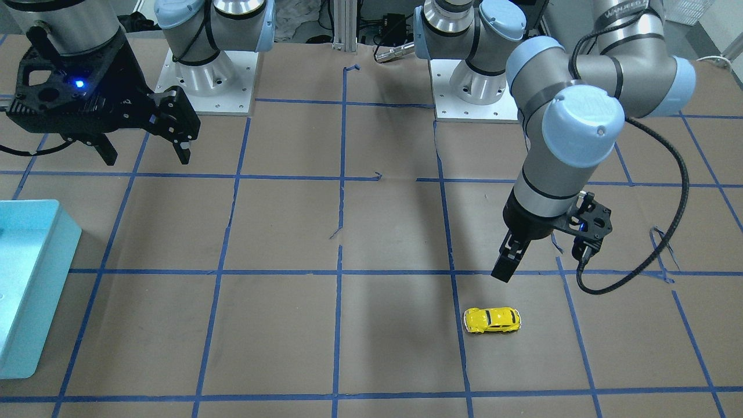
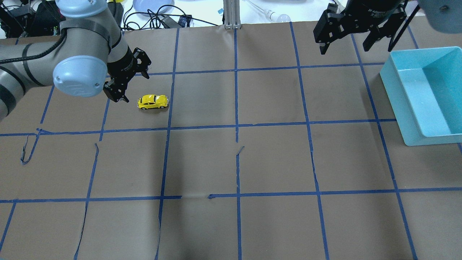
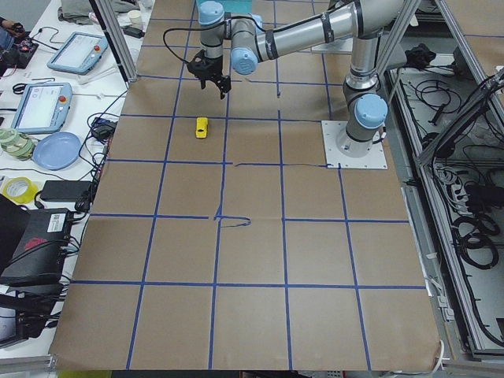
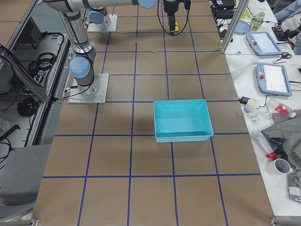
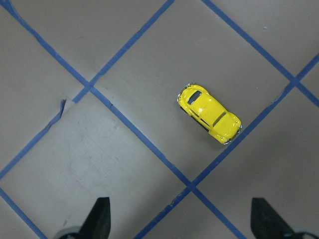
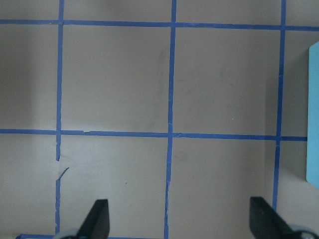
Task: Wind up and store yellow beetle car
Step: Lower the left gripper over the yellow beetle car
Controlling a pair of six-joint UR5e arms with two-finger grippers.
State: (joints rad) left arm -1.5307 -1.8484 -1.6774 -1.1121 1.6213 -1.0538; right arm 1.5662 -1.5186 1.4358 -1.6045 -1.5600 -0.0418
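The yellow beetle car stands on its wheels on the brown paper next to a blue tape line. It also shows in the overhead view, the left side view and the left wrist view. My left gripper hovers above the table just beside the car, on its left in the overhead view. It is open and empty, with the fingers wide apart in the left wrist view. My right gripper hangs high and far from the car, open and empty.
A light blue bin stands on the robot's right side of the table, near my right gripper. It also shows in the front view and the right side view. Blue tape lines grid the paper. The arm bases stand at the robot's edge.
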